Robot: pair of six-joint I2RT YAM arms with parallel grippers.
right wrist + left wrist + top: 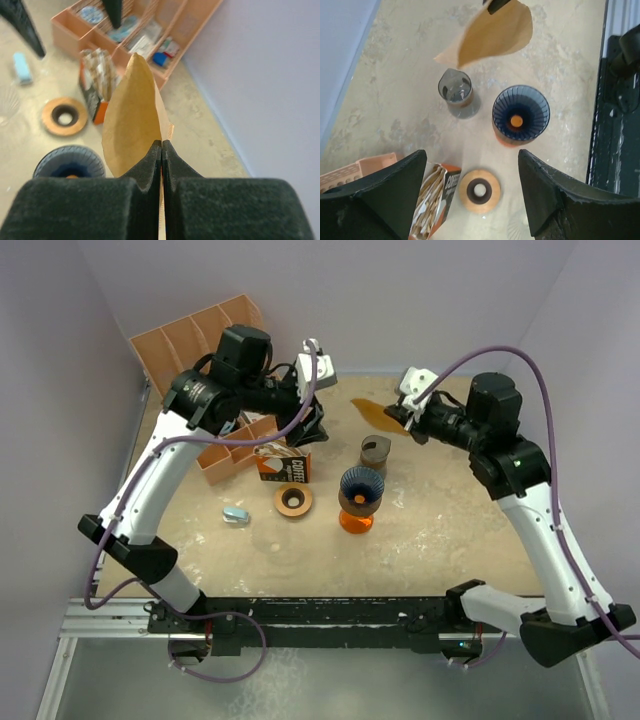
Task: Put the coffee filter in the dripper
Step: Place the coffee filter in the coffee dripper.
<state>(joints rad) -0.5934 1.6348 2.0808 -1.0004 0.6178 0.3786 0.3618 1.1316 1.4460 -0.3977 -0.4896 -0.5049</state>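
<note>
The brown paper coffee filter (373,412) hangs in the air at the back of the table, pinched at its seam edge by my right gripper (161,144), which is shut on it. The filter (131,120) bulges partly open to the left of the pads. The dripper (360,488), a dark blue ribbed cone on an orange base, stands upright below and nearer than the filter. It is empty in the left wrist view, dripper (521,114). My left gripper (472,156) is open above the filter box (432,196), holding nothing.
A small dark glass cup (374,452) stands just behind the dripper. A wooden ring (293,501) and a light blue object (236,514) lie to its left. The wooden organizer (205,345) fills the back left corner. A clear glass piece (280,540) sits near the front.
</note>
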